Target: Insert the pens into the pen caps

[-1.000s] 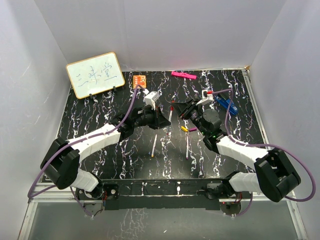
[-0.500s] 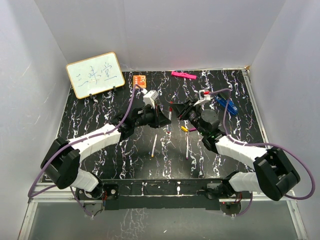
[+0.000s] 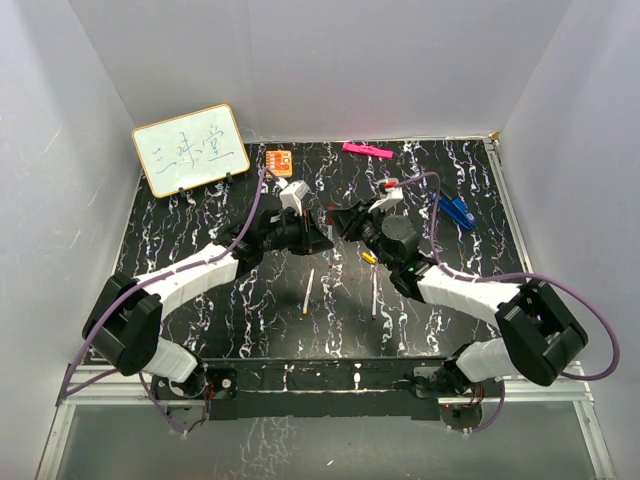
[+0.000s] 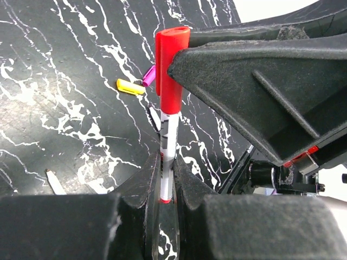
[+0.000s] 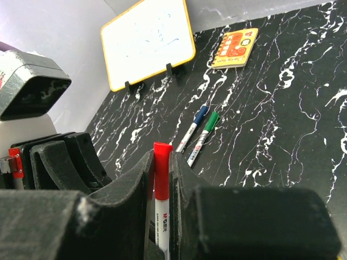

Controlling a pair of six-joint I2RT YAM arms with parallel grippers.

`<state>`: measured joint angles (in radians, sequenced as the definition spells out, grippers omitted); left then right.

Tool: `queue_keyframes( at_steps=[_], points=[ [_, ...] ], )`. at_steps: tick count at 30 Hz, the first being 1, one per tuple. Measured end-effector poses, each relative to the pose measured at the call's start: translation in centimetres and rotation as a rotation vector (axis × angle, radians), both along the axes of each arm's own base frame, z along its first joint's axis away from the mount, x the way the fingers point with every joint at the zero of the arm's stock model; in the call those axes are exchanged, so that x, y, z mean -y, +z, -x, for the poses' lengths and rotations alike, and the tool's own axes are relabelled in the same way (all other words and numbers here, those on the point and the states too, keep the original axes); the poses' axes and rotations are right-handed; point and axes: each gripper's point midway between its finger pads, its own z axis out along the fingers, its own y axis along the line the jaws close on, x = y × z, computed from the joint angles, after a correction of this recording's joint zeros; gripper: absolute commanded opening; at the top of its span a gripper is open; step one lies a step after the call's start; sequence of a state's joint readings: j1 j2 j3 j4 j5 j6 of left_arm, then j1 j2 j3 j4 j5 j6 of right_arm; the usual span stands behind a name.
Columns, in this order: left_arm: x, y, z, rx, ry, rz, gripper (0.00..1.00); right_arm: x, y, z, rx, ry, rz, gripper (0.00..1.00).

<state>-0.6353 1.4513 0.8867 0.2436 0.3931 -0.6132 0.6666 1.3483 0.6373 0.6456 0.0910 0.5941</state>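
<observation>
Top: left gripper (image 3: 318, 232) and right gripper (image 3: 346, 218) facing tip to tip.
Left wrist: left jaws pinching red pen (image 4: 169, 138) barrel, axis pointing away toward red cap (image 4: 171, 65) at far end.
Right wrist: right jaws clamping red cap; seating push likely running along that axis.

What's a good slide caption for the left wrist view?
Left gripper clamps a white pen upright, with the right gripper pinching the red cap on its top end.
</observation>
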Motion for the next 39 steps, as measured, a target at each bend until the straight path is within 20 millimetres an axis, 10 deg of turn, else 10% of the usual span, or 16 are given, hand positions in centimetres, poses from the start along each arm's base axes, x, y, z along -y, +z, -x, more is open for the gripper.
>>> queue_keyframes(
  at_steps=[30, 39],
  points=[
    [-3.0, -2.7, -1.2, 0.006, 0.066, -0.146, 0.0, -2.7, -3.2, -0.3, -0.071, 0.041, 0.123, 0.0],
    [-5.2, 3.1, -6.0, 0.21, 0.233, -0.076, 0.0, -3.8, -10.9, 4.3, -0.285, 0.184, 0.312, 0.0]
  ],
)
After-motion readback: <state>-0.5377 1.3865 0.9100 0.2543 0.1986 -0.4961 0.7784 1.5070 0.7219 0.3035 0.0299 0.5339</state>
